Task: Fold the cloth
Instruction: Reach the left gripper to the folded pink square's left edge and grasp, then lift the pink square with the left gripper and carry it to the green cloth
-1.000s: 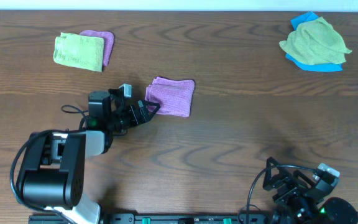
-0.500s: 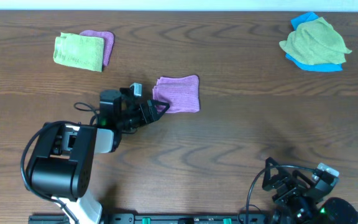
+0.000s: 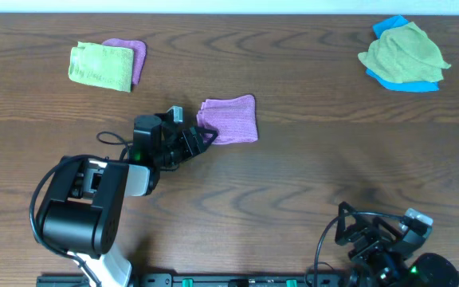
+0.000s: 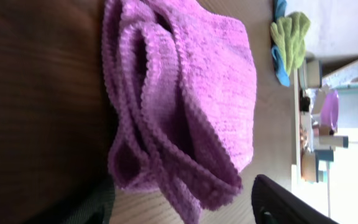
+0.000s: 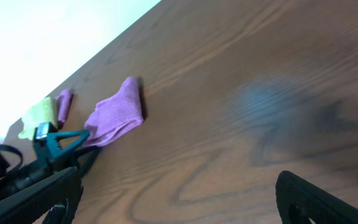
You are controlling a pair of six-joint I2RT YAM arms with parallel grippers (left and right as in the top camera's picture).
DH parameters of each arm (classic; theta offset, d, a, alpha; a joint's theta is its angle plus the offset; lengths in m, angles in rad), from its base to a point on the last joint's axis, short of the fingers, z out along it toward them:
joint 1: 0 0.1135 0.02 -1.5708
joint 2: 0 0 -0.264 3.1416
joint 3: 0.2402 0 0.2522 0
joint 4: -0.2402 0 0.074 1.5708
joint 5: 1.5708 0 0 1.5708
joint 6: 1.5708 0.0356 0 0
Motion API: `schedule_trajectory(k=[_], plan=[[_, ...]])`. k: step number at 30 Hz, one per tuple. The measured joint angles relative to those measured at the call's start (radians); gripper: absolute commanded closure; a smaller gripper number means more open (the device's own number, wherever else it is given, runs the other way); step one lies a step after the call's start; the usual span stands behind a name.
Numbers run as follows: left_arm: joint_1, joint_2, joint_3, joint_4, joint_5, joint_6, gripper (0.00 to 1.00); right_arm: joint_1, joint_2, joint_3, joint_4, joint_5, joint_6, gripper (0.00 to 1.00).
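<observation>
Folded lilac-purple microfibre cloth (image 3: 231, 119), left of centre on the brown wooden worktop (image 3: 309, 159), nudged rightward within the last second by the left pincer (image 3: 204, 138), now narrowing astride its left edge but not clamped, probably for another fold; right pincer (image 5: 179, 193) wide open, empty.

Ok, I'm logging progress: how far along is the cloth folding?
Done: the cloth lies folded into a compact layered rectangle. In hand: the left gripper straddles one corner, jaws apart, not clamped. Left: possibly one more fold, or just backing off; the right gripper sits open, away.
</observation>
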Motion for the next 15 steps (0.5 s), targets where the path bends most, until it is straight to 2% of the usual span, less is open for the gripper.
schedule_trajectory(k=[3,15], plan=[[0.0,0.006,0.007,-0.006,-0.03,-0.002,0.44,0.0,0.0,0.0,0.002,-0.012,0.002,0.01],[-0.038,0.032,0.066,-0.024,-0.103,-0.012,0.42,0.0,0.0,0.0,0.002,-0.022,0.003,0.01]])
